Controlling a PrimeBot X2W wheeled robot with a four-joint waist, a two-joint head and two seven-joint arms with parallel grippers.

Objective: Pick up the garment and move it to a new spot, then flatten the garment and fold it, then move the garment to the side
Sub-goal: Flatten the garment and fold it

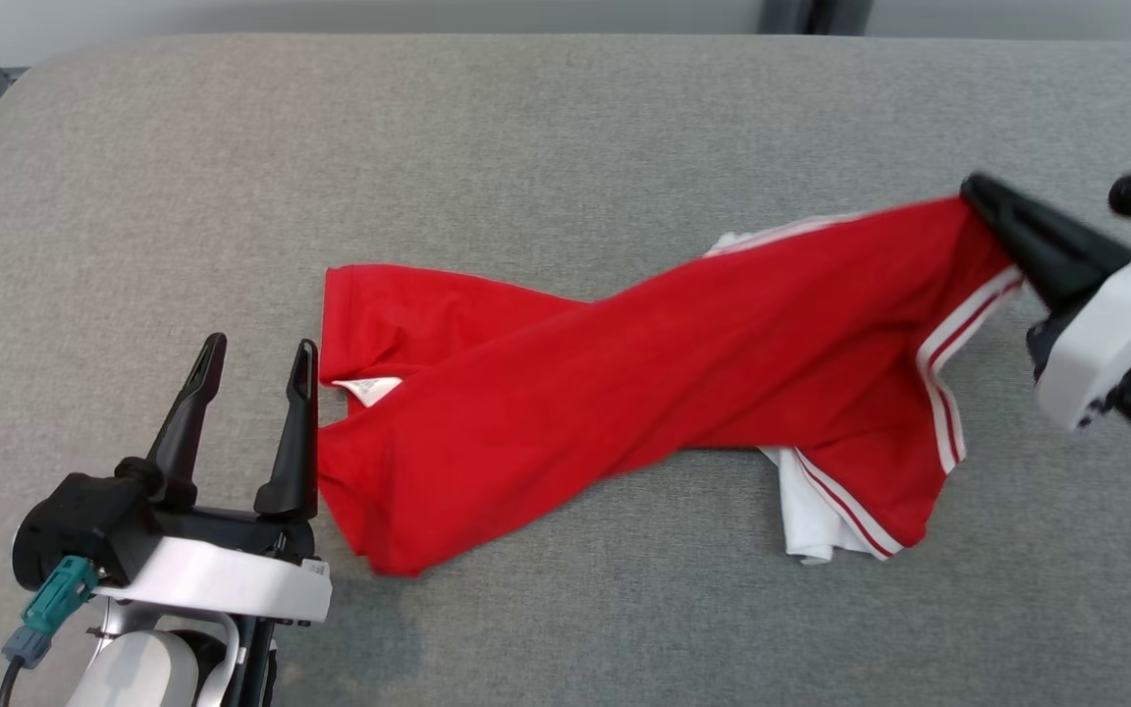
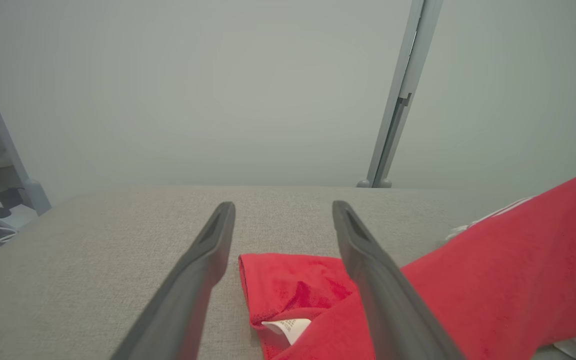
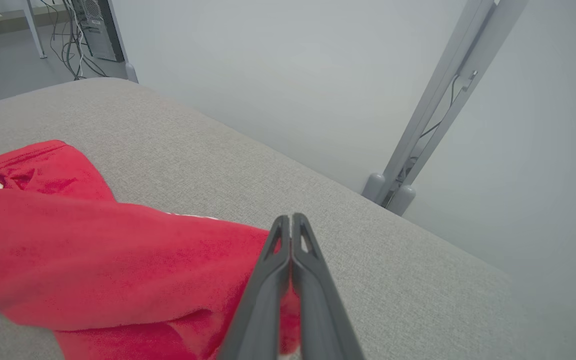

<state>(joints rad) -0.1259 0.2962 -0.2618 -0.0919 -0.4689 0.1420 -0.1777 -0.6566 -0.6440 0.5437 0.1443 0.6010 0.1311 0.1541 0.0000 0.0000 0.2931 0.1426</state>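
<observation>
Head view, red jersey (image 1: 624,373): lies twisted across the middle of the grey padded surface (image 1: 526,147), white label (image 1: 369,389) at its left end.
My right claw (image 1: 978,193): fingers pressed together, pinching the jersey's far right corner, which seems raised.
My left claw (image 1: 261,344): fingers spread, empty, just beside the jersey's left edge.

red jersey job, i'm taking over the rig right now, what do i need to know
Right gripper: shut on the right end of the red jersey, by the striped trim; that end is raised off the grey padded table.
Left gripper: open, holding nothing, beside the jersey's left end near the white label.
Jersey: twisted across the table's middle, white sleeve parts showing beneath it.
Done: first grasp.
Left: move it to a new spot, flatten, fold, set aside.
</observation>
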